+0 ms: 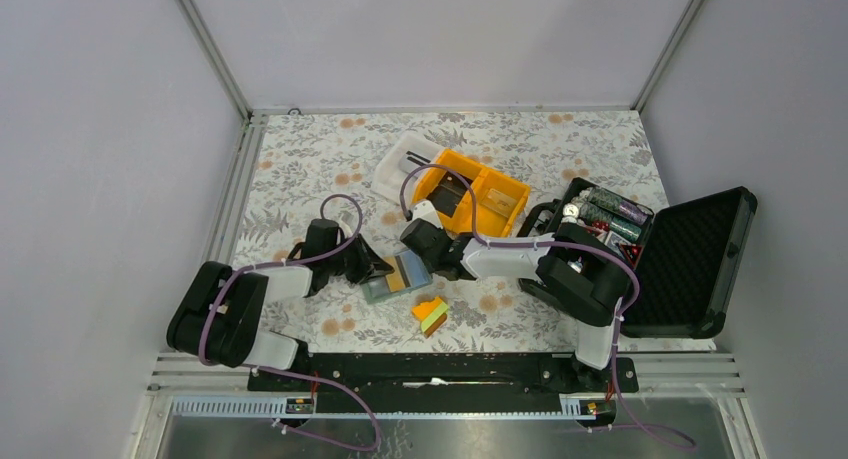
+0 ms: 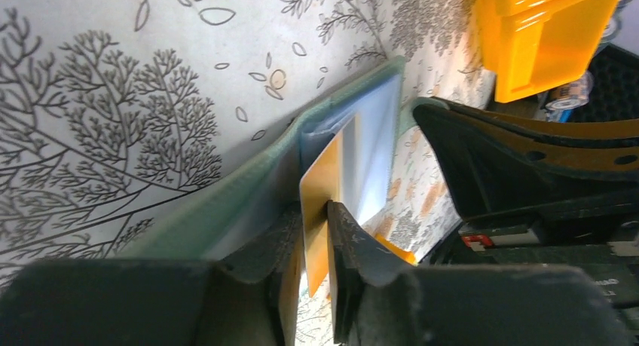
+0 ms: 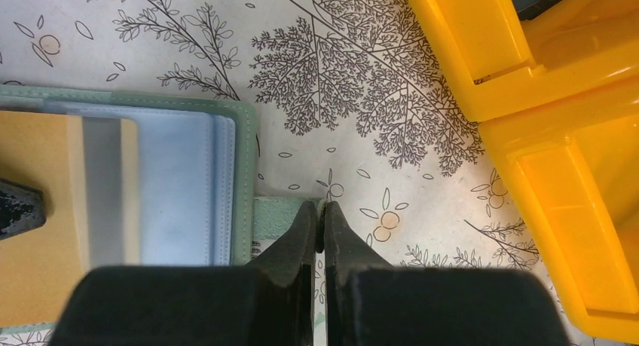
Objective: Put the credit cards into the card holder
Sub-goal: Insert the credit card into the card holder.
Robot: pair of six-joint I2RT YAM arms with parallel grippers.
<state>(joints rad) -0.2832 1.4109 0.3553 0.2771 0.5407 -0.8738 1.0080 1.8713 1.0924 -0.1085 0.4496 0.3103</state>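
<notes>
bases of both arms noted at the near edge of the table (image 1: 300,179), which is covered with a floral cloth. nearest to them, orange-yellow-green wedge block (image 1: 431,315) is seen lying alone, just in front of the card holder (image 3: 243,173). holder is laid open and flat on the cloth between the two wrists, with grey-green border, light-blue inner panel and clear pockets turned up. tan card (image 2: 320,176) is seen with its far end over the blue panel at the pocket mouths and its near end lying within the holder's outline; whether it has entered a pocket cannot be told. left gripper (image 2: 313,210) is set low at the holder's left side, fingers narrowly apart with the near end of the tan card between them. one fingertip (image 3: 19,209) is seen over the card's face; whether the pads press the card cannot be told. right gripper (image 3: 319,214) is closed, fingers met tip to tip, tips set at a grey-green tab jutting from the holder's edge on that arm's side; whether the tab is pinched cannot be told. beyond the holder, yellow bin (image 1: 470,191) with two compartments is noted, near but apart. white flat piece (image 1: 400,164) with a dark stripe lies just beside the bin's far-left side, too small to name. off to the right, black foam-lined case (image 1: 700,259) stands open, patterned tubes and other mixed things packed in its left half.
</notes>
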